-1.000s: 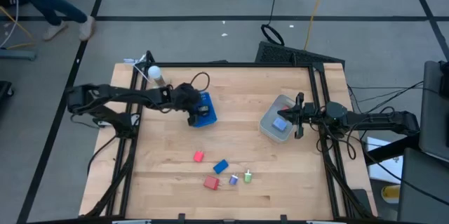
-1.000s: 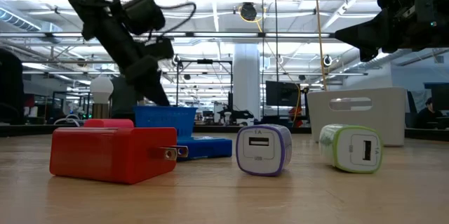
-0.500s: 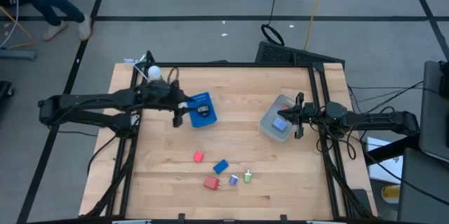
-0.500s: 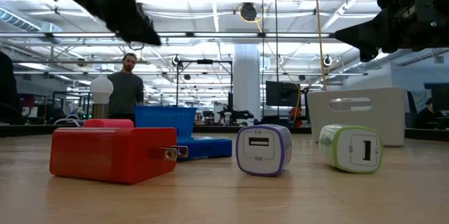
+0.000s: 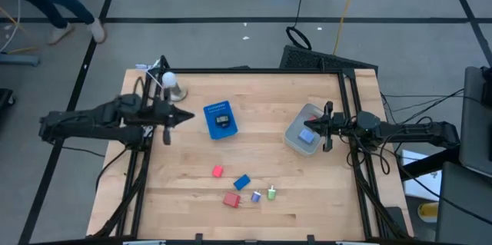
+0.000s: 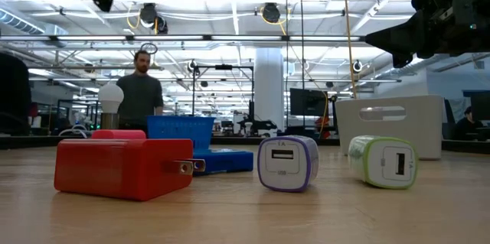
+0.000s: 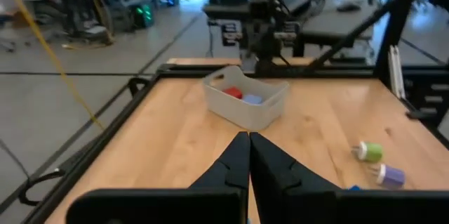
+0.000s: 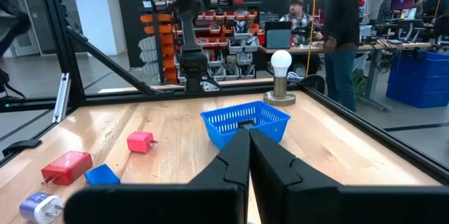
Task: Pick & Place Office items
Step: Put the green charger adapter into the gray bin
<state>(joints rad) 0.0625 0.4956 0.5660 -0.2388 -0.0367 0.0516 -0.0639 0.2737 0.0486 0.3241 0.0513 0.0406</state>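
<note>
The office items lie loose near the table's front: a small red block [image 5: 217, 171], a blue block [image 5: 242, 182], a larger red plug block [image 5: 231, 200], a purple bit [image 5: 256, 196] and a green bit [image 5: 271, 193]. A black bit [image 5: 223, 120] lies in the blue tray [image 5: 218, 110]. My left gripper [image 5: 187, 115] hangs shut and bare, left of the tray and above the table. My right gripper [image 5: 315, 127] is shut over the grey bin [image 5: 301, 139], which holds a red and a blue piece [image 7: 242, 95].
A white light bulb on a base [image 5: 171, 84] stands at the table's far left corner, just behind my left arm. Black frame rails [image 5: 138, 176] run along the left and right table edges. Bare wood lies between the tray and the bin. A person [image 6: 142, 95] stands beyond the table.
My left gripper has pulled back from over the blue tray toward the table's left edge and risen. It has tipped from pointing down to nearly level, and its fingers have shut on nothing. The black bit now shows lying in the tray.
</note>
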